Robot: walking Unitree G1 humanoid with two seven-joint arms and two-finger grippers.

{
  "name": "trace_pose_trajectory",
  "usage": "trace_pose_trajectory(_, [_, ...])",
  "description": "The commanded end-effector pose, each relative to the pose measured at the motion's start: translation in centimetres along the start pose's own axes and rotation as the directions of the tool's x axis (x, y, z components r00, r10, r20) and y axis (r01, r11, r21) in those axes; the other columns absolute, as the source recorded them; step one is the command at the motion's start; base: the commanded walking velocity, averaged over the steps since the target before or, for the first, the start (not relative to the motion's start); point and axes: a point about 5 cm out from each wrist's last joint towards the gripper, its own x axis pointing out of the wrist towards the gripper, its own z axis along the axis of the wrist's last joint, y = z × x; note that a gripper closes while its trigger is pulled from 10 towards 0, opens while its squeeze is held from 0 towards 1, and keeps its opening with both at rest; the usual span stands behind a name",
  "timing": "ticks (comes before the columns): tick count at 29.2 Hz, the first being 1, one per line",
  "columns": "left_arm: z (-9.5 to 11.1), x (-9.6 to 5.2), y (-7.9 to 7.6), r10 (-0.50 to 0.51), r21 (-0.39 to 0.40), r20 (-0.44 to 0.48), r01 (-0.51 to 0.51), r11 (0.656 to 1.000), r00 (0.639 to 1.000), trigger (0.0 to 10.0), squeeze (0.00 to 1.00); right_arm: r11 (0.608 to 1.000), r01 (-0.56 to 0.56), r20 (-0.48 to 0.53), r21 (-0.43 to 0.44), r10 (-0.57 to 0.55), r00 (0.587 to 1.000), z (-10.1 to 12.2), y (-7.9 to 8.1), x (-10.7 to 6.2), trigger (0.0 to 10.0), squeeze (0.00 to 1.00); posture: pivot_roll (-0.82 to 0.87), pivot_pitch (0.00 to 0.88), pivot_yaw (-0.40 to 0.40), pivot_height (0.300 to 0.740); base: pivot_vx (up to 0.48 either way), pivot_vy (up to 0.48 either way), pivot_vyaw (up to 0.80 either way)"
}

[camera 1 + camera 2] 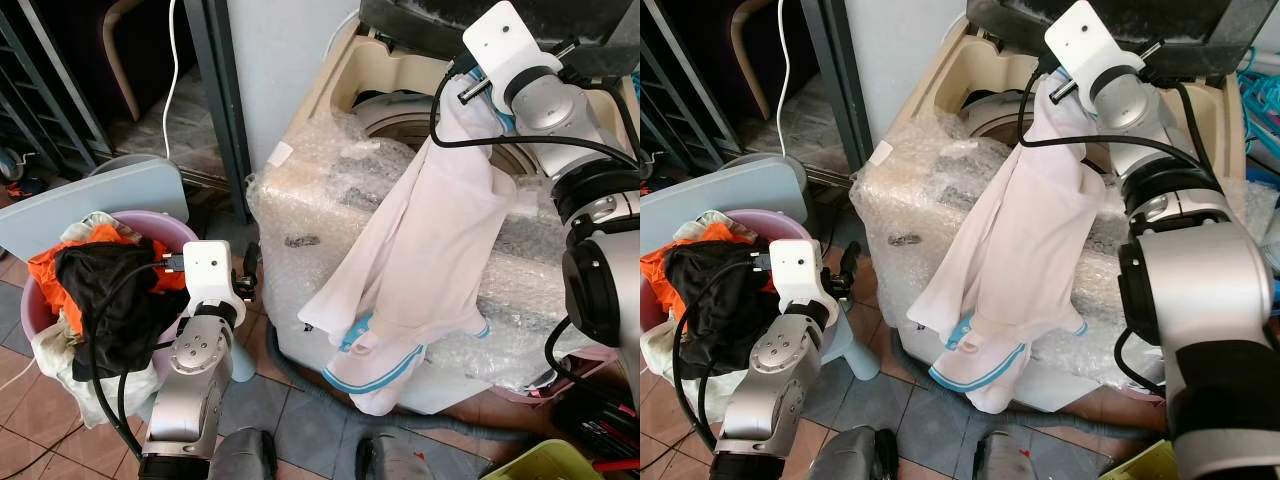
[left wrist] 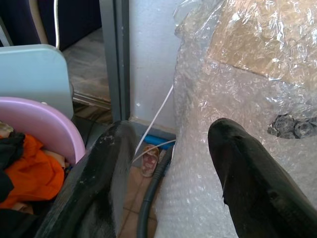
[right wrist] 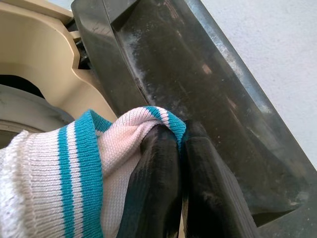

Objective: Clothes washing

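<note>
Shirt (image 1: 420, 250): white, trimmed with teal stripes at collar and hem. Washing machine (image 1: 400, 90): cream, wrapped in clear bubble wrap. Basket (image 2: 44, 121): pink, filled with orange and black clothes (image 1: 100, 285). Fingers (image 3: 163, 178): black. Floor (image 1: 30, 420): tiled reddish-brown and grey.

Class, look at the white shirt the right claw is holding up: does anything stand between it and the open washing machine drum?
Nothing visible does. The right claw is shut on the white shirt by its teal-striped hem, beside the drum opening. The raised lid stands behind. The shirt's lower part hangs outside, over the machine's bubble-wrapped front, so it must be lifted over that edge.
</note>
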Motion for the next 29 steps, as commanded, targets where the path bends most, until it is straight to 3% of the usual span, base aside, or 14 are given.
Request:
trace_pose_trajectory(1, [0.2, -0.2, -0.3, -0.010, 0.002, 0.003, 0.010, 1.000, 1.000, 10.0, 0.00, 1.000, 0.000, -0.008, 0.003, 0.000, 1.000, 0.2, -0.3, 0.0, 10.0, 0.00, 0.02, 0.120, -0.001, 0.740, 0.000, 0.000, 0.00])
trace_pose_trajectory(6, [0.2, -0.1, -0.4, -0.019, 0.003, -0.002, 0.019, 1.000, 1.000, 10.0, 0.00, 0.999, -0.039, -0.049, 0.001, 0.039, 0.998, -1.0, 0.8, -0.2, 10.0, 0.00, 0.01, 0.121, 0.000, 0.740, 0.000, 0.000, 0.00])
trace_pose_trajectory(12, [0.1, -0.2, -0.4, -0.018, 0.003, -0.008, 0.018, 1.000, 1.000, 10.0, 0.00, 0.985, -0.165, -0.086, 0.039, 0.168, 0.982, -2.5, 2.7, -0.7, 10.0, 0.00, 0.02, 0.122, 0.002, 0.740, 0.000, 0.000, 0.00])
trace_pose_trajectory(14, [-0.1, -0.4, -0.5, -0.032, 0.003, -0.025, 0.032, 0.999, 0.999, 10.0, 0.00, 0.967, -0.223, -0.074, 0.125, 0.234, 0.970, -2.4, 2.6, -0.7, 10.0, 0.00, 0.02, 0.125, 0.004, 0.740, 0.000, 0.000, 0.00])
trace_pose_trajectory(16, [-0.4, -0.7, -0.5, -0.045, 0.006, -0.040, 0.046, 0.999, 0.998, 10.0, 0.00, 0.959, -0.251, -0.076, 0.130, 0.262, 0.962, -2.4, 2.1, -0.7, 10.0, 0.00, 0.03, 0.127, 0.005, 0.740, 0.000, 0.000, 0.00])
trace_pose_trajectory(17, [-0.6, -1.0, -0.5, -0.060, 0.014, -0.053, 0.061, 0.998, 0.997, 10.0, 0.00, 0.965, -0.224, -0.082, 0.134, 0.236, 0.968, -2.1, 0.6, -0.6, 10.0, 0.00, 0.03, 0.137, 0.007, 0.740, 0.000, 0.000, 0.00])
trace_pose_trajectory(20, [-0.7, -1.2, -0.6, -0.069, 0.019, -0.060, 0.070, 0.997, 0.996, 10.0, 0.00, 0.970, -0.184, -0.084, 0.156, 0.199, 0.976, -1.8, -0.6, -0.5, 10.0, 0.00, 0.03, 0.137, 0.007, 0.740, 0.000, 0.000, 0.00])
trace_pose_trajectory(21, [-0.8, -1.5, -0.4, -0.067, 0.030, -0.061, 0.069, 0.997, 0.996, 10.0, 0.00, 0.979, -0.129, -0.084, 0.158, 0.144, 0.986, -1.4, -1.9, -0.5, 10.0, 0.00, 0.03, 0.148, 0.007, 0.740, 0.000, 0.000, 0.00])
trace_pose_trajectory(22, [-1.0, -2.1, -0.1, -0.055, 0.038, -0.067, 0.057, 0.998, 0.996, 10.0, 0.00, 0.994, 0.011, -0.072, 0.111, -0.003, 0.997, -0.3, -5.1, -0.6, 10.0, 0.00, 0.03, 0.157, 0.007, 0.740, 0.000, 0.000, 0.00])
trace_pose_trajectory(25, [-1.4, -2.7, 0.3, -0.027, 0.054, -0.087, 0.032, 0.998, 0.996, 10.0, 0.00, 0.967, 0.245, -0.005, 0.063, -0.245, 0.969, 2.1, -10.9, -1.4, 10.0, 0.00, 0.02, 0.178, 0.009, 0.740, 0.000, 0.000, 0.00])
trace_pose_trajectory(29, [-1.5, -3.3, 0.4, -0.020, 0.060, -0.092, 0.026, 0.998, 0.996, 10.0, 0.00, 0.958, 0.276, 0.050, 0.081, -0.280, 0.959, 3.5, -12.3, -1.7, 10.0, 0.00, 0.01, 0.209, 0.005, 0.740, 0.000, 0.000, 0.00])
